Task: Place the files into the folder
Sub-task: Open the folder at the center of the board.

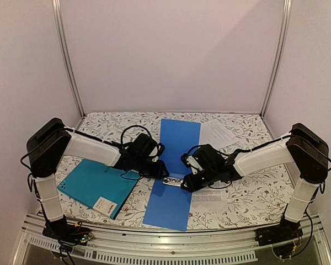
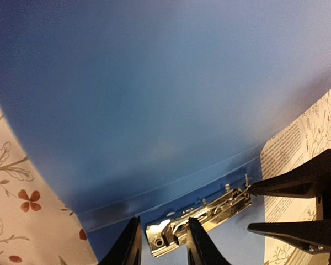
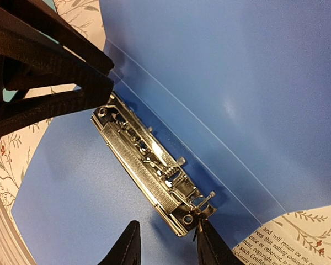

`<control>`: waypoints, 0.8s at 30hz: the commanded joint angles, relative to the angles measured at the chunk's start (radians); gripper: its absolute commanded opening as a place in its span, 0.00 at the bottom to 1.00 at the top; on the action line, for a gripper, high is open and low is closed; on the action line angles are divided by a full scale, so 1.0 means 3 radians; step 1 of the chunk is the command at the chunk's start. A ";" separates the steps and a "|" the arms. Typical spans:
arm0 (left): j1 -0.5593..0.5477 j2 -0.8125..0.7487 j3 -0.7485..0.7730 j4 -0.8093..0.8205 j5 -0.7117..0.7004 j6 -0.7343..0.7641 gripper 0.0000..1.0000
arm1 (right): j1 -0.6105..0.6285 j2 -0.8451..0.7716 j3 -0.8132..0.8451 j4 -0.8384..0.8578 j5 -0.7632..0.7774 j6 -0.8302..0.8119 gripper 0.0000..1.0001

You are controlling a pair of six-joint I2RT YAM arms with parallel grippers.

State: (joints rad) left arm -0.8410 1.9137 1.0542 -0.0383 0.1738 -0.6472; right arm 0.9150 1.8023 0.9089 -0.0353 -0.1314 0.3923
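Note:
The teal folder [image 1: 99, 187], with a white label at its near corner, lies closed at the left. A plain blue folder [image 1: 175, 165] lies open in the middle, its metal clip [image 1: 171, 180] along the spine. Two files show: one sheet [image 1: 218, 134] at the back right, another [image 1: 209, 200] half under the blue cover. My left gripper [image 2: 164, 245] is open and straddles one end of the clip [image 2: 198, 218]. My right gripper [image 3: 166, 248] is open at the clip's other end [image 3: 154, 165], one fingertip [image 3: 205, 229] touching its corner.
A floral cloth [image 1: 254, 193] covers the table. Metal frame posts [image 1: 69, 61] stand at the back corners before pale walls. Both arms reach inward and meet over the blue folder's spine, their fingers close together.

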 commanded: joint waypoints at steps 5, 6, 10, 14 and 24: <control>0.0042 0.0104 0.0128 0.0044 0.0060 0.0007 0.23 | -0.0018 0.0139 -0.0089 -0.0124 -0.0010 0.0006 0.36; 0.0042 0.0105 0.0123 0.0041 0.0057 0.0009 0.23 | -0.0018 0.0139 -0.0094 -0.0125 -0.0012 0.0006 0.36; 0.0042 0.0104 0.0116 0.0016 0.0043 0.0007 0.23 | -0.0018 0.0141 -0.0095 -0.0121 -0.0012 0.0007 0.36; 0.0044 0.0100 0.0099 -0.0034 -0.0002 0.0010 0.23 | -0.0018 0.0144 -0.0089 -0.0118 -0.0017 0.0004 0.36; 0.0047 0.0130 0.0091 -0.0046 -0.0007 -0.0001 0.18 | -0.0018 0.0149 -0.0100 -0.0112 -0.0032 0.0011 0.36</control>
State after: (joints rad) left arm -0.8394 1.9251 1.0782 -0.0402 0.1738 -0.6479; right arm 0.9150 1.8042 0.9073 -0.0277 -0.1349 0.3923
